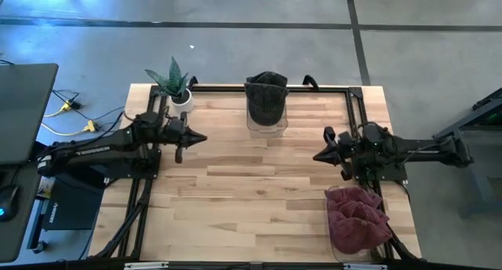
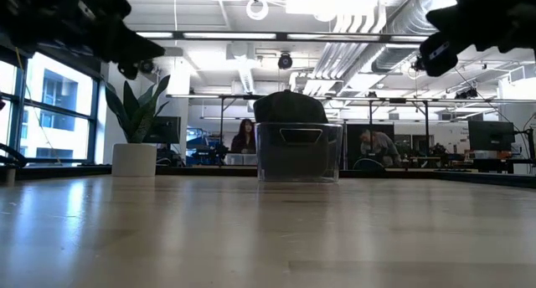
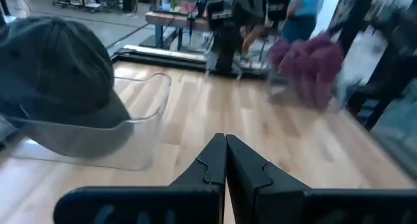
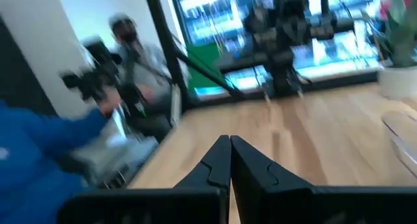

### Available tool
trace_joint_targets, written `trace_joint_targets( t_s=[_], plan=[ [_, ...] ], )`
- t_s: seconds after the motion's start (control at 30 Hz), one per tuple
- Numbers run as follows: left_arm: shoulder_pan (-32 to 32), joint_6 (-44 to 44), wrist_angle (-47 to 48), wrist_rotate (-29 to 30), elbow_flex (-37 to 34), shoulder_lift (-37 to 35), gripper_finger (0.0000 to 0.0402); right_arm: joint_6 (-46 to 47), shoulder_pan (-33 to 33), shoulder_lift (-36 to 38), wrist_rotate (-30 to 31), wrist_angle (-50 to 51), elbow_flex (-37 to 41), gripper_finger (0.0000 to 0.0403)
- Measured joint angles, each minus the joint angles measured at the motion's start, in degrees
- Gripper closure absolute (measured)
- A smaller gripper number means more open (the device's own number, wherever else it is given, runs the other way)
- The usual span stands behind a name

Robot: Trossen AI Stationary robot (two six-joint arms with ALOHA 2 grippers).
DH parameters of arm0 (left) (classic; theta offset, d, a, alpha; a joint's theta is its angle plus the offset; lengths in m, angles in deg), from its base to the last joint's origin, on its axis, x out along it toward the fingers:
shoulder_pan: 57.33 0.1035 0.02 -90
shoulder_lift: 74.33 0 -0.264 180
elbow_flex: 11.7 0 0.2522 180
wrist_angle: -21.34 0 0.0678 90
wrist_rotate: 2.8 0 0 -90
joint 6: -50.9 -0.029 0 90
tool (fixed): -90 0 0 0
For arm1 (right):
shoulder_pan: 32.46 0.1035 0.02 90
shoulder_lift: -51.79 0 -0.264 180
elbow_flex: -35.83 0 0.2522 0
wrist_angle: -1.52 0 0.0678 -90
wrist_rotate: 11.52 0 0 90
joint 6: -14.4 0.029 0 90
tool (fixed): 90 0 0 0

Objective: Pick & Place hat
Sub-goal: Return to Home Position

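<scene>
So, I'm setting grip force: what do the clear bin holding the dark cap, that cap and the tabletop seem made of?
The bin looks like clear rigid plastic, glossy; its walls are see-through with bright edges. The dark cap looks like soft woven cloth, matte and faded, probably cotton. The tabletop looks like pale wood planks, smooth with a slight sheen; seams and grain show.

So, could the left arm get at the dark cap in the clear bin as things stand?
Probably yes: only bare table lies between the left gripper and the clear bin, and the dark cap sits uncovered. The shut gripper must open first.
</scene>
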Motion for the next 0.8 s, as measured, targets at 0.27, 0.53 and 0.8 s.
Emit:
trace_joint_targets(
  t_s=[0.27,0.53,0.8],
  plan=[
    [-6.20,4.42,0.69,4.32,-5.81,-12.97,0.0401,3.44,4.96,5.89,3.86,-11.08,7.99,0.0402],
    [-11.49,4.80,7.68,11.13,-8.46,-22.17,0.0401,-0.43,10.72,14.05,14.47,1.16,8.24,0.0402],
    [-16.28,6.66,6.84,13.74,-11.79,-26.99,0.0401,-2.41,16.88,20.38,21.40,7.77,10.01,0.0402]
  ],
)
